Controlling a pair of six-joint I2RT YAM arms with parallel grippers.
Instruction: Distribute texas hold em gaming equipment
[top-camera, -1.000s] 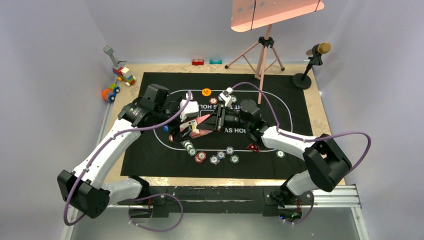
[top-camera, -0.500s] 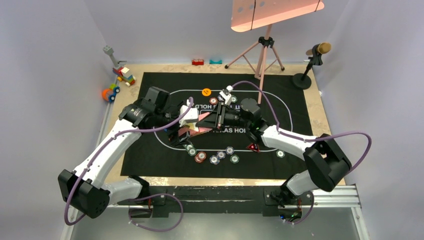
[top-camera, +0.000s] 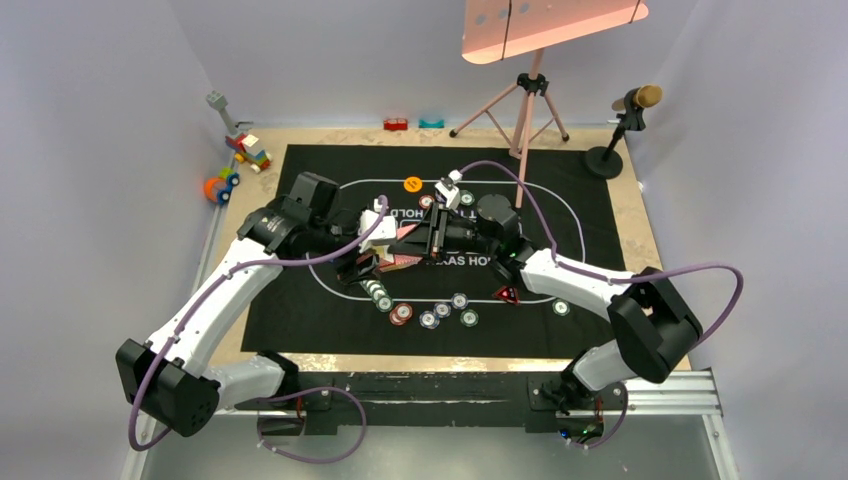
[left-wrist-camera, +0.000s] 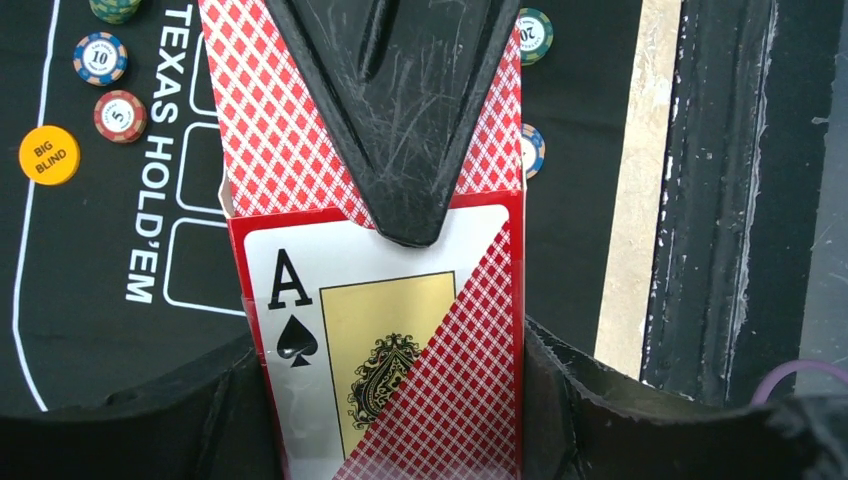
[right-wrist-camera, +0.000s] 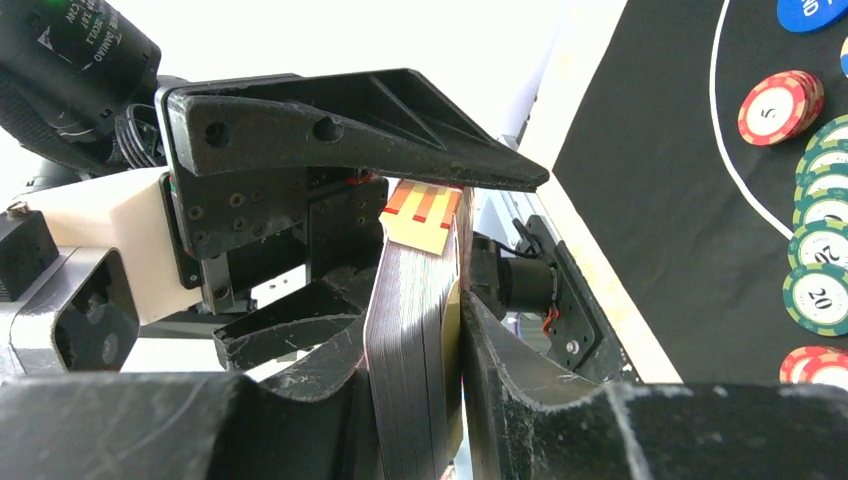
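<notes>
We are looking at both arms meeting over the middle of the black mat (top-camera: 600, 200). The left gripper (left-wrist-camera: 390, 395) is clasping a red card box (left-wrist-camera: 400, 330). Its fingers (left-wrist-camera: 565, 400) are pressing against the box's two long edges, and the printed ace of spades is facing the wrist camera. A deck of cards (right-wrist-camera: 405, 350) seems to be emerging from the box's open end, though a black finger is covering part of that edge. The right gripper (right-wrist-camera: 420, 315) is pinching the deck across its thickness, with one finger lying flat on the red-diamond back.

Taking the two grippers as the centre, loose poker chips (top-camera: 430, 318) are lying at 6 o'clock. A short row of overlapping green chips (top-camera: 378, 293) is lying at 7 o'clock, the red triangular marker (top-camera: 507, 295) is resting at 4 o'clock, and the orange button (top-camera: 412, 184) is sitting at 12 o'clock, all on the mat. Toy blocks (top-camera: 250, 150) are sitting off the mat at 10 o'clock.
</notes>
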